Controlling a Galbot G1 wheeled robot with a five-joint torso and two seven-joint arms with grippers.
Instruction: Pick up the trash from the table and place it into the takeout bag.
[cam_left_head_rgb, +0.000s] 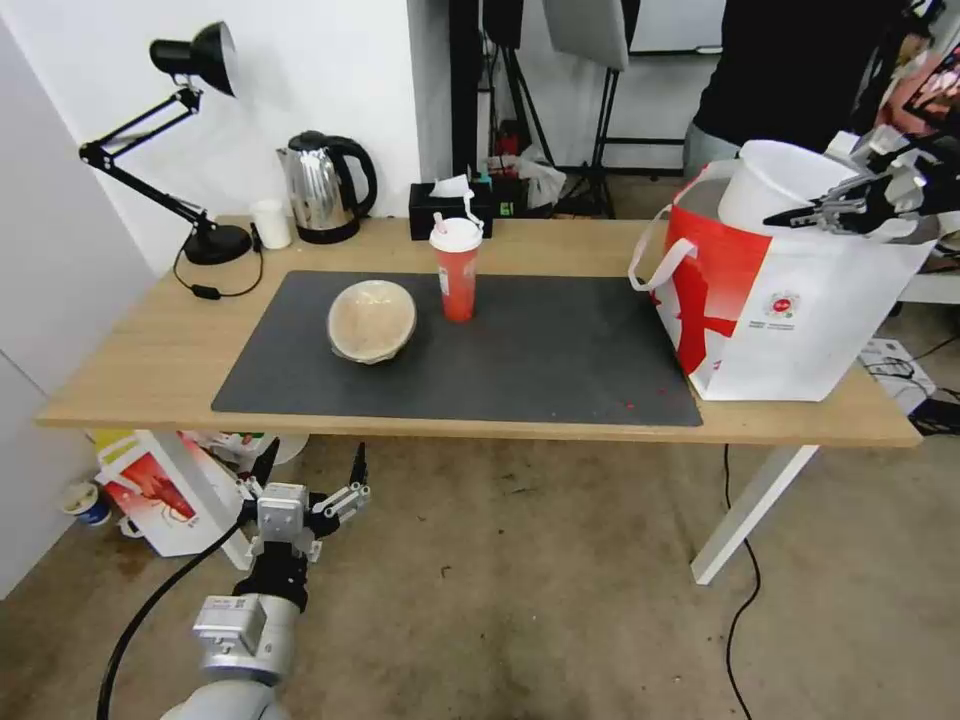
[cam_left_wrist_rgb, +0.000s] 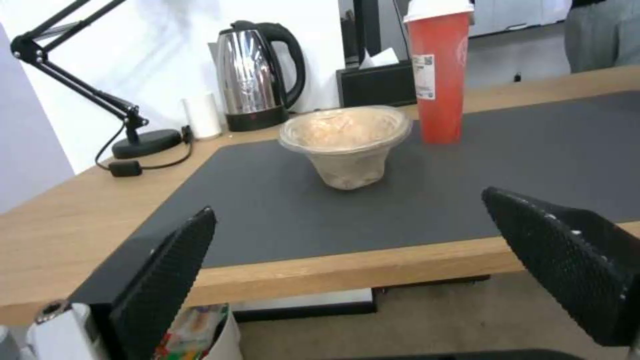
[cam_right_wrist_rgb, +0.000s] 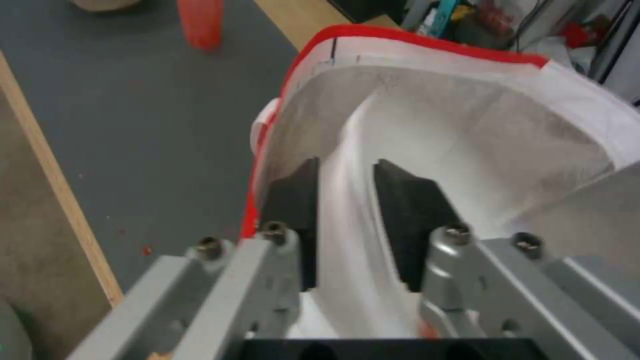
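- Mid-drop on item one: right hand (cam_left_head_rgb: 800, 215) letting go of the rim of the white plastic bowl (cam_left_head_rgb: 775, 180), over the mouth of the takeout bag (cam_left_head_rgb: 790, 310) at the tabletop's (cam_left_head_rgb: 150, 350) right end.
- Already being let go into the bag.
- Left hand (cam_left_head_rgb: 310, 480) parked below the front edge, fingers spread, holding nothing.
- Tan paper bowl (cam_left_head_rgb: 371, 320) and red cup (cam_left_head_rgb: 456, 270) waiting on the mat (cam_left_head_rgb: 540, 360).
- Kettle (cam_left_head_rgb: 322, 187), lamp (cam_left_head_rgb: 190, 150), tissue box (cam_left_head_rgb: 450, 208) at the back, nothing blocking.

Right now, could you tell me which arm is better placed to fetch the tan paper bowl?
Probably the left: its open gripper hangs below the table edge facing the tan paper bowl, while the right gripper is releasing the white bowl into the takeout bag.
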